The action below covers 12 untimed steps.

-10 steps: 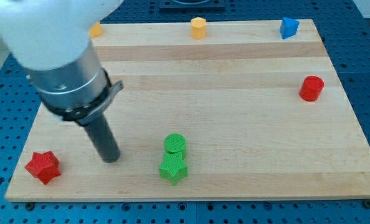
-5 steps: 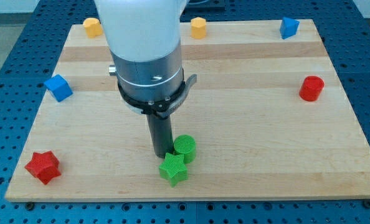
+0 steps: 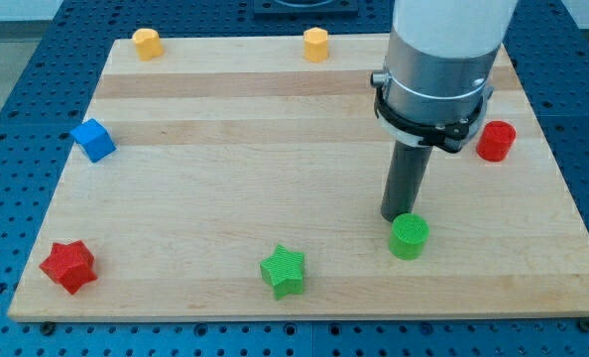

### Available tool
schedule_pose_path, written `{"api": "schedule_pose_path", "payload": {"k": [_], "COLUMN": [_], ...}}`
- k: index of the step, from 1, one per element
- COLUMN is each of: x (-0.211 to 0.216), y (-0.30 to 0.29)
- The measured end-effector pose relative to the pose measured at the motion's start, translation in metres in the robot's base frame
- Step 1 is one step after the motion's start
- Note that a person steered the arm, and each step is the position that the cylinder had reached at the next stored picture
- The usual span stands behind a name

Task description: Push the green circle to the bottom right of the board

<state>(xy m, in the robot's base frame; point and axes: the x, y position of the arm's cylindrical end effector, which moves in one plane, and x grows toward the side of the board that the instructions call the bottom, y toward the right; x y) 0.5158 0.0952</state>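
My tip [image 3: 394, 217] is resting on the tabletop [image 3: 275, 169], just above and left of the green circle [image 3: 409, 237], touching or nearly touching its upper edge. There is no hand here, only a plain rod holding nothing.

The green circle is sitting right of centre, near the bottom edge, with bare wood running from it toward the right edge.

The green star [image 3: 283, 272] is lying well left of my tip and lower. The red cylinder [image 3: 495, 141] is standing up and right, by the right edge. Far left of my tip: red star [image 3: 68, 265], blue cube [image 3: 93, 140]. Along the top edge, two yellow blocks [image 3: 148, 43] [image 3: 315, 44].
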Motion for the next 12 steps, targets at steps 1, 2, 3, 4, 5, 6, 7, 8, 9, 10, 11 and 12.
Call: {"api": "schedule_pose_path", "payload": {"k": [1, 2, 3, 4, 5, 6, 7, 8, 9, 10, 11, 12], "x": [0.012, 0.018, 0.019, 0.030, 0.037, 0.062, 0.079, 0.080, 0.078, 0.077, 0.069, 0.057], "y": [-0.030, -0.037, -0.016, 0.008, 0.011, 0.011, 0.016, 0.035, 0.056, 0.057, 0.057, 0.057]}}
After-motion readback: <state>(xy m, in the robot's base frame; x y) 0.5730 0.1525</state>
